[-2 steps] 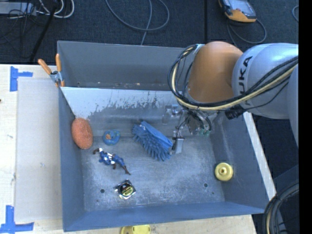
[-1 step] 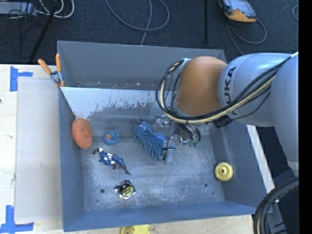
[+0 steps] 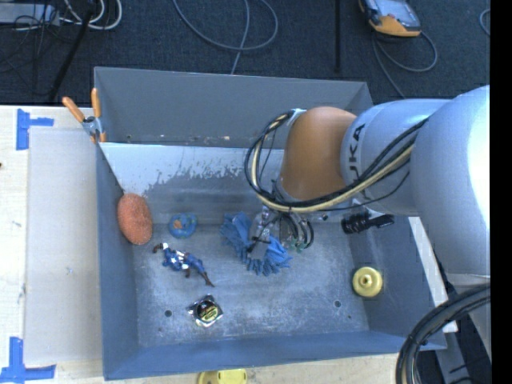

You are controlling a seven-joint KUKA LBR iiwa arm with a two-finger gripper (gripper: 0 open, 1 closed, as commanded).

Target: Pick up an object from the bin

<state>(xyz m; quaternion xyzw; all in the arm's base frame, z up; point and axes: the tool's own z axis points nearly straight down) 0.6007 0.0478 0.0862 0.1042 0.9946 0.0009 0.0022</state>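
Blue and floppy, the fringed rubbery toy (image 3: 254, 248) lies at the middle of the grey metal bin (image 3: 200, 110), your claw (image 3: 270, 234) low upon it; wide or narrow, you cannot tell. The grasp looks in hand: next, a firm close, then a straight lift.

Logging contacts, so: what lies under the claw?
A crumpled blue fringed cloth-like thing at the grey metal bin's middle lies under the claw. The claw and the arm's orange cover hide its upper right part and the floor there.
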